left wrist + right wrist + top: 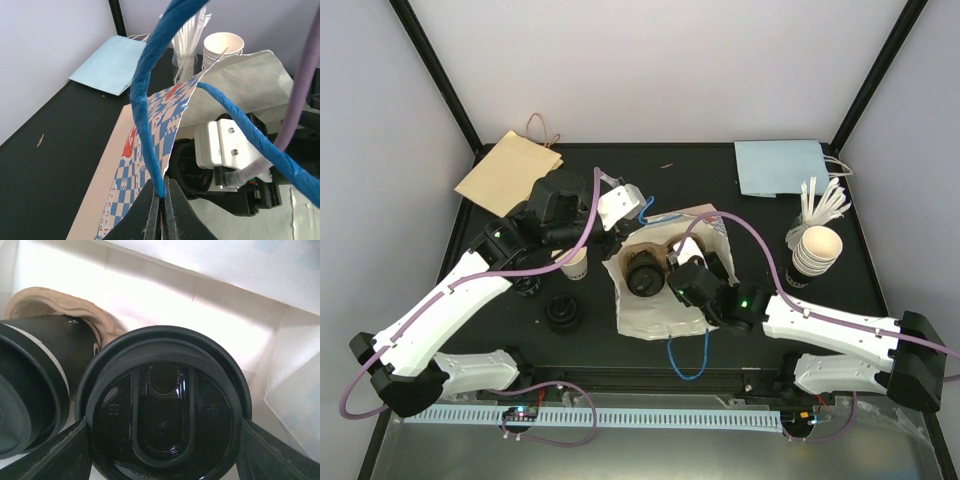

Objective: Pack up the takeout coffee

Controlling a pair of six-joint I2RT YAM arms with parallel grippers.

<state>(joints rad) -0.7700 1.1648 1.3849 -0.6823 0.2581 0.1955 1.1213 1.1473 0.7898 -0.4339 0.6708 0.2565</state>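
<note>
Black surface [720,190] inside a white-walled booth, and you're in the middle of the loading step by the look of it.

Your left hand [161,200] is pinched fully shut on the blue handle [142,100] of the white bag [650,325], holding the mouth up and open. Your right hand [682,268] is reaching down into that bag, its fingers spread wide with one on each side of a lidded cup [165,390], so I'd call that a grip on the cup.

What's in the bag: that cup, plus a second dark cup [35,385] just beside it on the left, the two touching or very nearly. There's a tan pulpy piece [55,302] curling over the second one. It could be a carrier, but I can't tell.

Outside the bag, a paper cup without a lid [575,263] and a loose black lid [563,312] sit near your left arm, so I'd guess the packing isn't finished.

For the next move, I'd make sure the held cup is sitting flat on the bag's floor before you let go. After that, lift the hand straight up so it doesn't catch the bag wall or nudge the neighbour. Keep the handle taut meanwhile.
</note>
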